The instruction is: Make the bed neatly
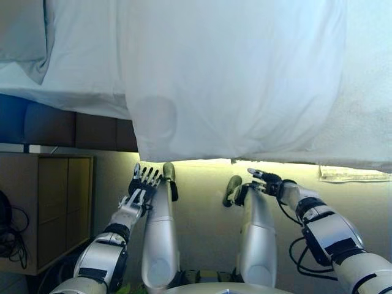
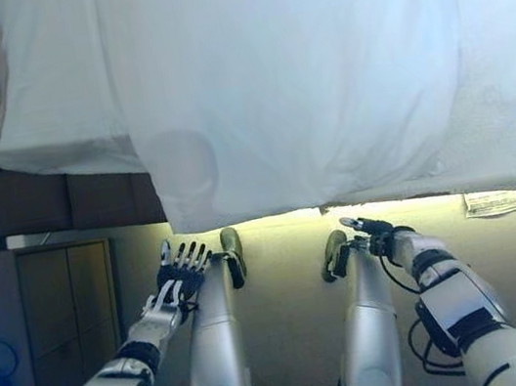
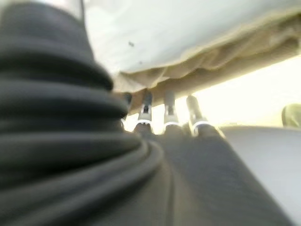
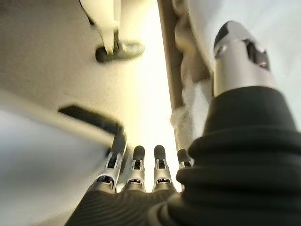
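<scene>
Both hands, left hand [image 1: 142, 184] and right hand [image 1: 264, 181], hang below the white duvet [image 1: 233, 79] edge, fingers straight, empty.

A white duvet [image 1: 233, 79] lies spread over the bed [image 1: 367, 92], its near edge overhanging the side.

Strong daylight washes out the white duvet [image 1: 233, 73], nearly featureless at its right edge. A bright yellowish band glows on the floor [image 1: 202, 184] beneath its hanging hem. Both wrist views are soft, the ribbed covers blurred up close.
</scene>
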You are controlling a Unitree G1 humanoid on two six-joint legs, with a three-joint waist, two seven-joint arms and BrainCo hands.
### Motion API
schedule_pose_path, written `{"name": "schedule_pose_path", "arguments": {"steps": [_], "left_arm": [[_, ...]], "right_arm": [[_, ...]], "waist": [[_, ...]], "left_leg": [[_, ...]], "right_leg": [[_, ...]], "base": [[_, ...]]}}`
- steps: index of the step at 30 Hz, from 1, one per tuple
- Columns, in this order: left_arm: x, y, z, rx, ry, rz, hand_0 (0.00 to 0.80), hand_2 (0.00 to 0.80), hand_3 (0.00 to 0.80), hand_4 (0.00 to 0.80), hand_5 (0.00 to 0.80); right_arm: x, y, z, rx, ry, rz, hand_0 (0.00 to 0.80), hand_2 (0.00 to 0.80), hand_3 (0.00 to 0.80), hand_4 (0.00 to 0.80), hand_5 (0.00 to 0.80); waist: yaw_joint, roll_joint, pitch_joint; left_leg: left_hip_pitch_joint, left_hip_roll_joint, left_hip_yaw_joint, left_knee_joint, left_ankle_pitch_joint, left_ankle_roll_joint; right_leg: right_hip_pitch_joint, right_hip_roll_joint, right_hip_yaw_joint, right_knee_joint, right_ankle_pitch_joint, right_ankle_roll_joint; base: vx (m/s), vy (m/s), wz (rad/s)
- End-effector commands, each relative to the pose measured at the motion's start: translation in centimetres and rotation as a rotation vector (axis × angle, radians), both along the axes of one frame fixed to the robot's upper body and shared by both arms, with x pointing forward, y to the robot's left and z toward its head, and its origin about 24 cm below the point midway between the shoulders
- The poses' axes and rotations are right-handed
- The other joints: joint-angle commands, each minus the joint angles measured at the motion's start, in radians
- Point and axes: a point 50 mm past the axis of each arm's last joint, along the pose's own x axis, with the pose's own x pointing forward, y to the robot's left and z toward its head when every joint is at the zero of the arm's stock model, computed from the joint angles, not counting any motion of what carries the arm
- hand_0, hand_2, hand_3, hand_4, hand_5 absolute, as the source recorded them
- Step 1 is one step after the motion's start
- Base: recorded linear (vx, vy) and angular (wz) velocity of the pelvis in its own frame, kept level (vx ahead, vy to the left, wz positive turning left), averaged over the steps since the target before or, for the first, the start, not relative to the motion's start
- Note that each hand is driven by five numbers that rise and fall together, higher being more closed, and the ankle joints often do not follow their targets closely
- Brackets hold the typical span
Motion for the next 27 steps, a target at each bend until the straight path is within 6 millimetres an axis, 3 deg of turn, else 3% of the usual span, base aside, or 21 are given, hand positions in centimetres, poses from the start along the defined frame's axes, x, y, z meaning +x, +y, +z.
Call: {"name": "schedule_pose_path", "arguments": {"steps": [1, 3, 5, 8, 10, 15, 20, 27], "left_arm": [[-1.1, -0.3, 2.9, -0.047, -0.375, -0.157, 0.0, 0.0, 0.0, 0.0, 0.0], [-2.8, -0.6, 3.3, -0.103, -0.534, -0.238, 0.0, 0.0, 0.0, 0.0, 0.0], [-3.1, -0.8, 4.2, -0.122, -0.649, -0.308, 0.0, 0.0, 0.0, 0.0, 0.0], [-3.1, -0.4, 6.2, -0.142, -0.805, -0.379, 0.0, 0.0, 0.0, 0.0, 0.0], [-2.8, -0.7, 7.5, -0.129, -0.88, -0.423, 0.0, 0.0, 0.0, 0.0, 0.0], [-1.3, -1.2, 10.3, -0.066, -0.978, -0.5, 0.0, 0.0, 0.0, 0.0, 0.0], [1.7, 0.0, 13.1, 0.122, -0.923, -0.433, 0.0, 0.0, 0.0, 0.0, 0.0], [5.4, 3.6, 17.2, 0.416, -0.823, -0.308, 0.0, 0.0, 0.0, 0.0, 0.0]], "right_arm": [[-0.9, 0.6, 2.9, 0.215, -0.326, 0.179, 0.0, 0.0, 0.0, 0.0, 0.0], [-2.4, 0.5, 3.0, 0.266, -0.42, 0.262, 0.0, 0.0, 0.0, 0.0, 0.0], [-2.4, 0.3, 4.1, 0.315, -0.502, 0.308, 0.0, 0.0, 0.0, 0.0, 0.0], [-1.9, 0.3, 6.9, 0.445, -0.668, 0.364, 0.0, 0.0, 0.0, 0.0, 0.0], [-1.5, 1.6, 9.0, 0.527, -0.776, 0.414, 0.0, 0.0, 0.0, 0.0, 0.0], [-0.5, 2.7, 12.3, 0.582, -0.927, 0.503, 0.0, 0.0, 0.0, 0.0, 0.0], [1.7, 2.2, 16.0, 0.458, -1.025, 0.426, 0.0, 0.0, 0.0, 0.0, 0.0], [4.5, -1.6, 20.6, 0.153, -1.06, 0.186, 0.0, 0.0, 0.0, 0.0, 0.0]], "waist": [[0.025, -0.01, -0.04], [0.023, -0.008, -0.045], [0.022, -0.008, -0.049], [0.018, -0.008, -0.058], [0.012, -0.009, -0.064], [0.003, -0.006, -0.065], [-0.003, -0.001, -0.065], [-0.029, 0.014, -0.053]], "left_leg": [[0.107, -0.053, 0.092, 0.03, -0.119, 0.052], [0.124, -0.049, 0.096, 0.029, -0.124, 0.054], [0.134, -0.044, 0.1, 0.038, -0.134, 0.06], [0.152, -0.042, 0.101, 0.053, -0.152, 0.064], [0.165, -0.039, 0.1, 0.061, -0.163, 0.068], [0.174, -0.033, 0.099, 0.083, -0.179, 0.073], [0.169, -0.023, 0.102, 0.106, -0.185, 0.074], [0.143, 0.001, 0.113, 0.141, -0.181, 0.077]], "right_leg": [[0.081, -0.011, 0.008, -0.135, 0.135, 0.063], [0.102, -0.015, 0.003, -0.144, 0.134, 0.063], [0.113, -0.02, 0.001, -0.136, 0.128, 0.061], [0.131, -0.027, 0.0, -0.122, 0.115, 0.059], [0.14, -0.029, 0.004, -0.112, 0.108, 0.059], [0.136, -0.035, 0.013, -0.081, 0.099, 0.061], [0.119, -0.042, 0.026, -0.047, 0.096, 0.065], [0.077, -0.039, 0.054, 0.002, 0.088, 0.056]], "base": [[0.077, -0.026, 0.14], [0.092, -0.005, 0.07], [0.082, -0.004, -0.01], [0.082, -0.004, -0.01], [0.099, 0.001, -0.05], [0.057, 0.014, -0.06], [0.031, 0.019, -0.01], [0.037, 0.056, -0.11]]}}
